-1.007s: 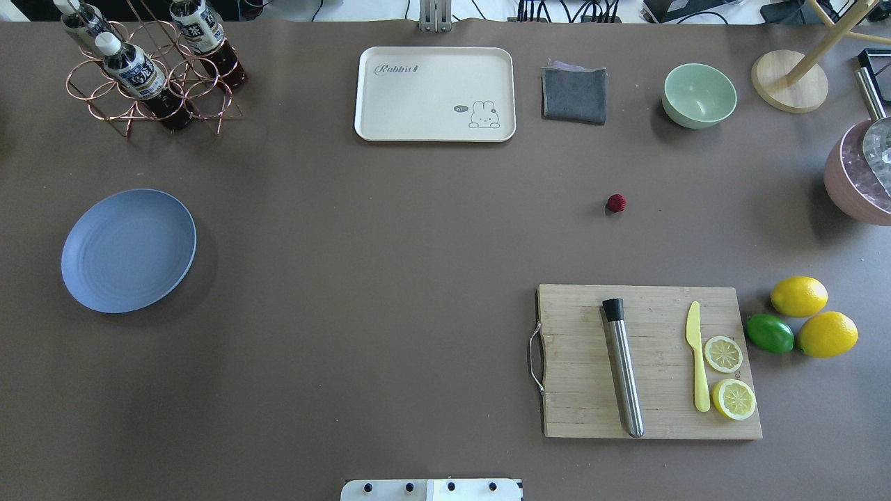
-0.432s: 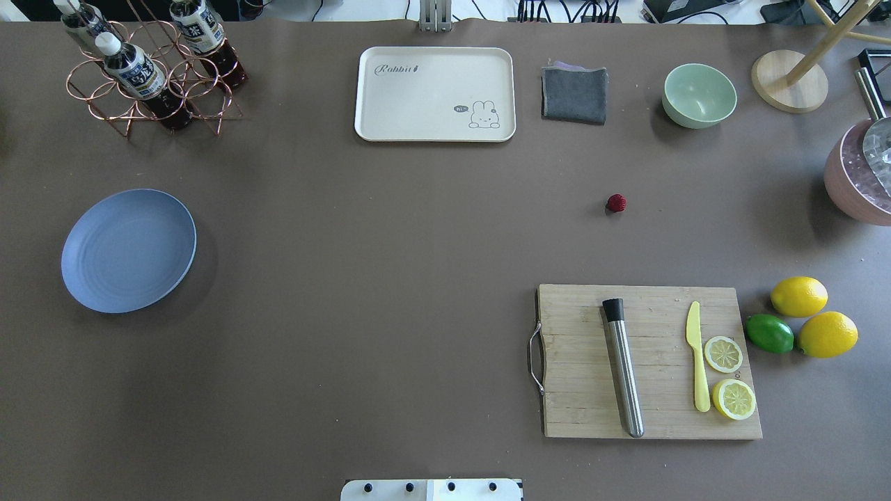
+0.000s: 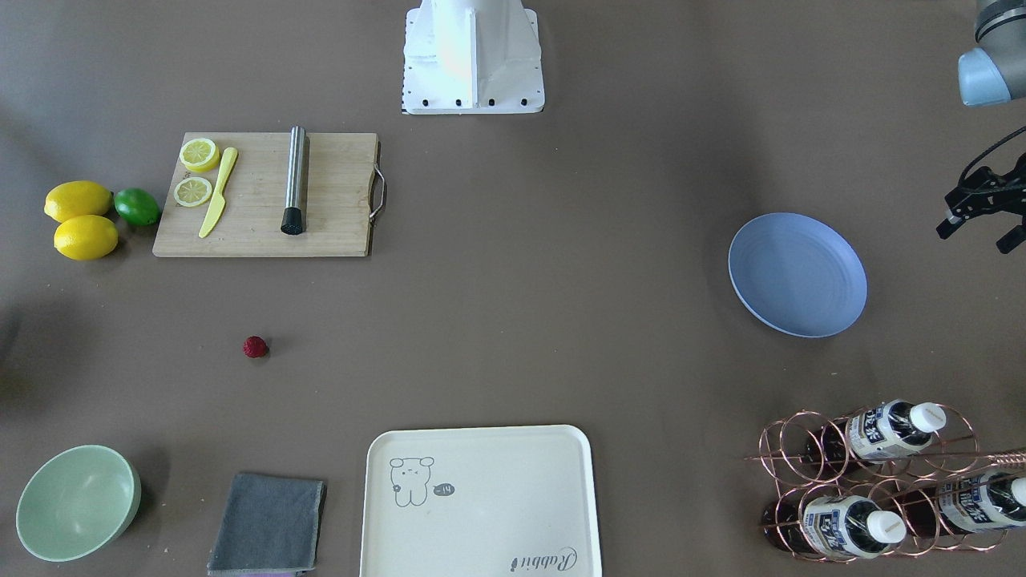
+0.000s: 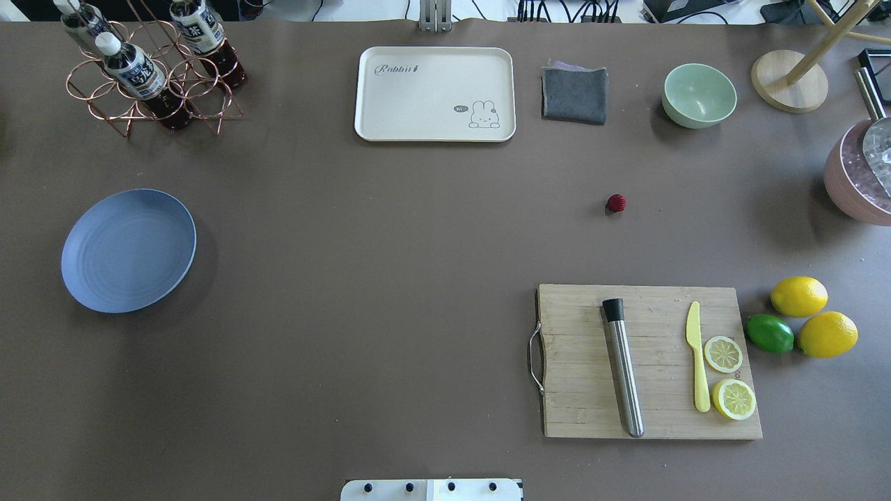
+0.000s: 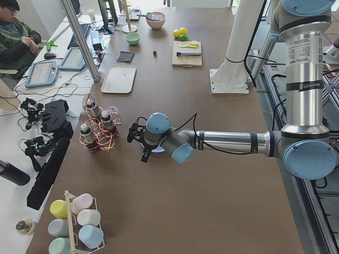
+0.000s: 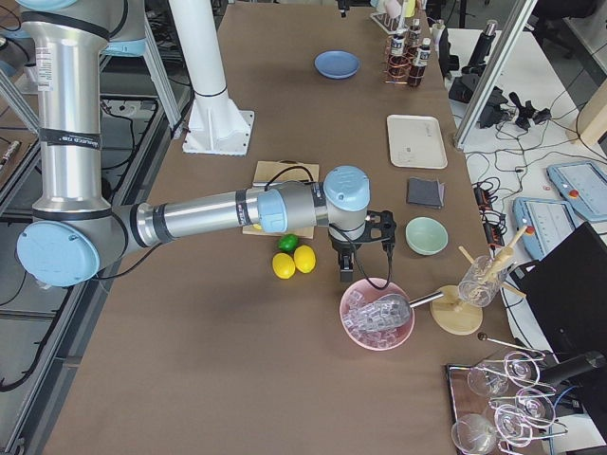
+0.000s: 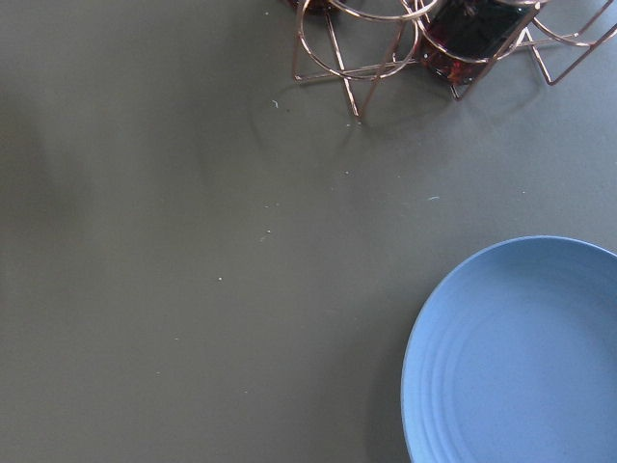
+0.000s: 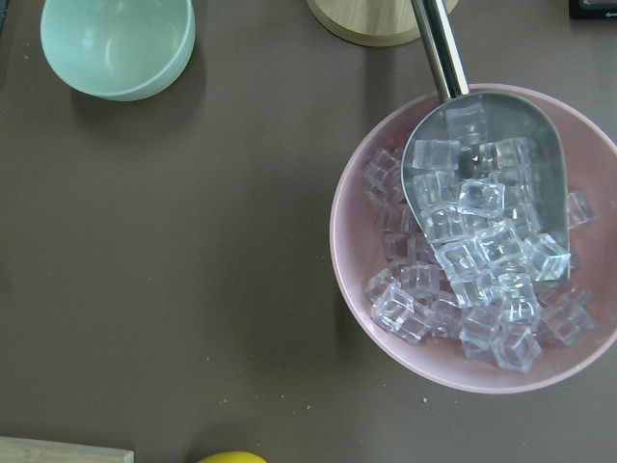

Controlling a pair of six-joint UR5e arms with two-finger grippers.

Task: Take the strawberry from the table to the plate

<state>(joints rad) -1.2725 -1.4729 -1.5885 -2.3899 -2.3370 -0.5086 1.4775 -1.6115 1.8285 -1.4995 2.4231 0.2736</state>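
Observation:
The strawberry (image 4: 616,203), small and dark red, lies alone on the brown table (image 4: 390,278), right of centre; the front-facing view also has the strawberry (image 3: 256,346). Far left on the table rests the light-blue plate (image 4: 129,250), with nothing on it. My left gripper (image 3: 975,237) hovers just beyond the plate (image 3: 797,274) at the table's left end, open, fingers empty. The left wrist view shows the plate (image 7: 521,357) at its lower right. My right gripper (image 6: 366,263) hangs near the pink ice bowl (image 6: 377,313); it is open.
A wooden cutting board (image 4: 585,390) carries a steel muddler, a yellow knife and lemon slices. Lemons and a lime (image 4: 769,333) sit beside it. At the back stand a cream tray (image 4: 435,94), grey cloth (image 4: 573,93), green bowl (image 4: 699,95) and bottle rack (image 4: 150,69).

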